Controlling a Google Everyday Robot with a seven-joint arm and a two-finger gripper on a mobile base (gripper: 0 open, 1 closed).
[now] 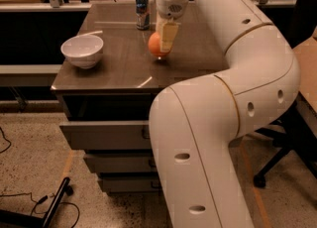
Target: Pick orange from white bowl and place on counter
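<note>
The orange is held in my gripper at or just above the middle of the counter. A pale finger covers the orange's right side, and the other finger is hidden behind the fruit. The white bowl stands empty near the counter's left edge, well to the left of the gripper. My large white arm reaches in from the lower right and hides the counter's right part.
A drink can stands upright at the back of the counter, just behind and left of the gripper. Three drawers lie below the top. A pale bench with metal posts runs behind, and a black chair base is at the right.
</note>
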